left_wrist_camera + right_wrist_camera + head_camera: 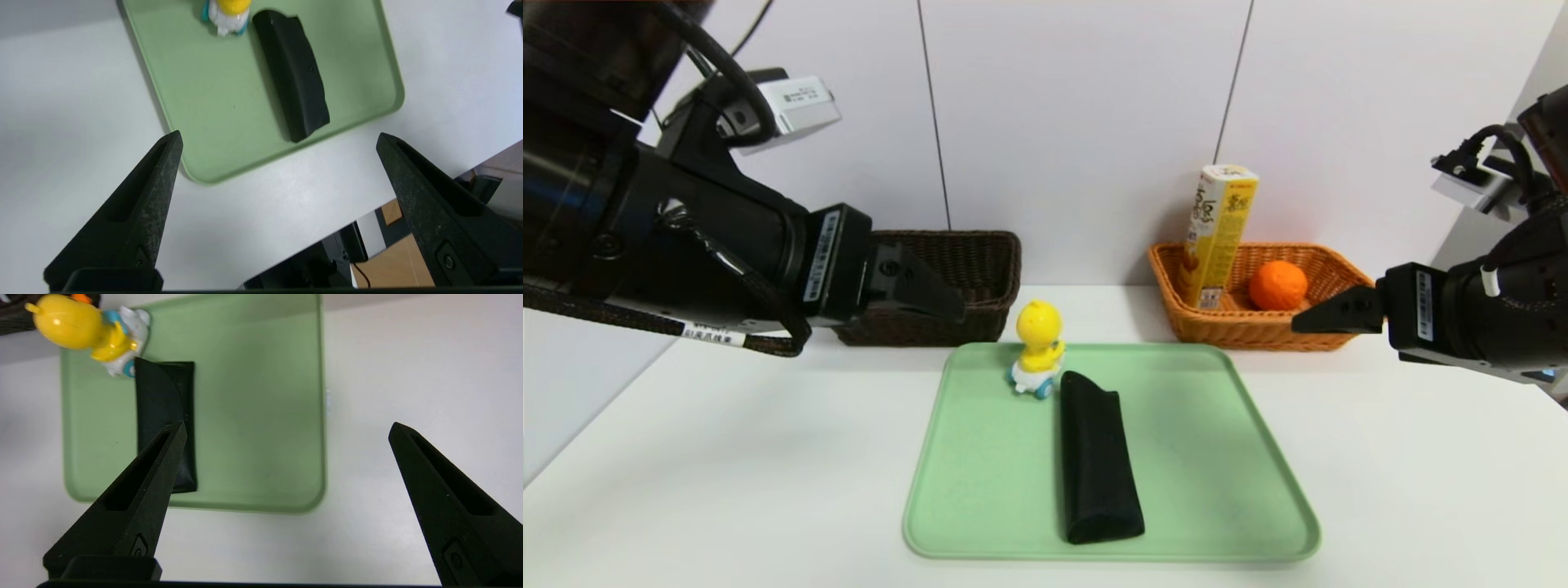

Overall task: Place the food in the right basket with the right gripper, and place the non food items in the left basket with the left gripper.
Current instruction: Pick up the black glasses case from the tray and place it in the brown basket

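The yellow-and-white snack carton (1218,233) leans upright in the bright orange basket (1258,327), with the orange fruit (1277,285) beside it. On the green tray (980,490) stand the yellow duck toy (1038,347) and the long black pouch (1097,457). The dark brown basket (964,278) sits at the back left, partly behind my left arm. The white pen is out of view. My left gripper (952,306) hovers open above the table left of the tray, empty. Open and empty too, my right gripper (1307,320) hangs in front of the orange basket.
The white table's front edge (367,208) shows in the left wrist view. A white wall stands close behind both baskets.
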You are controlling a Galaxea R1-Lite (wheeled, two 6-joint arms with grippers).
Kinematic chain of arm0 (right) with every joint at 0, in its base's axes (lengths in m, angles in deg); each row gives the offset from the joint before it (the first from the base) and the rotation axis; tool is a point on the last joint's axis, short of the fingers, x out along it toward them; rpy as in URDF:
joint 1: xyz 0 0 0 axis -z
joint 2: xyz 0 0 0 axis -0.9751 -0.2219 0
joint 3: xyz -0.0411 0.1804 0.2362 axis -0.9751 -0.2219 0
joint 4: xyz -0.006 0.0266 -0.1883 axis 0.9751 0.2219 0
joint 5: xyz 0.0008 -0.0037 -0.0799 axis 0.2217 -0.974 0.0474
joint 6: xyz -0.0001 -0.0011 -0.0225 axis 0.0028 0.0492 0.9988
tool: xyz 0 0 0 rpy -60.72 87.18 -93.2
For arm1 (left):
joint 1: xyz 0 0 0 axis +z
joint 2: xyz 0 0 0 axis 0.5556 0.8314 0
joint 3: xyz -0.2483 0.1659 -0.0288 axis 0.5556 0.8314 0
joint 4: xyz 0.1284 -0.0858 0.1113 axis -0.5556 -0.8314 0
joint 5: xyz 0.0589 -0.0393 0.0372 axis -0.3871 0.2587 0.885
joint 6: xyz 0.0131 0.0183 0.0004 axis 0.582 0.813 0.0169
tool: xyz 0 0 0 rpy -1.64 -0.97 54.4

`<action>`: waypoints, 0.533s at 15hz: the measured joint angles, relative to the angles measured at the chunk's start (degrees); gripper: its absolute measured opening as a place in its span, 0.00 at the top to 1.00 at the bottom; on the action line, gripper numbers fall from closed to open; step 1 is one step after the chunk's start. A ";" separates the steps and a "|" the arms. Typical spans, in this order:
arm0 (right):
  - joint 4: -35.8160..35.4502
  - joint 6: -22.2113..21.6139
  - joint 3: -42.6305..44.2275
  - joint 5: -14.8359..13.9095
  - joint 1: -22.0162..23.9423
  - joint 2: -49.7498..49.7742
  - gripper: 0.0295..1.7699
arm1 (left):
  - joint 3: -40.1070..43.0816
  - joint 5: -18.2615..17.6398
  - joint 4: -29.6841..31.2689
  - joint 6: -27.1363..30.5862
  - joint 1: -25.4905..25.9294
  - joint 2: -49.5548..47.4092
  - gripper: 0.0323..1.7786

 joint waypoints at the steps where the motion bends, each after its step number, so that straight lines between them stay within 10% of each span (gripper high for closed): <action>1: 0.29 -0.05 -0.74 -0.50 0.05 0.11 0.03 | -2.04 -0.02 -3.22 -1.00 -0.83 1.88 0.06; 8: 0.29 0.30 -5.12 -0.88 1.56 0.38 0.03 | -16.15 2.17 -7.66 -11.14 -8.02 20.72 0.05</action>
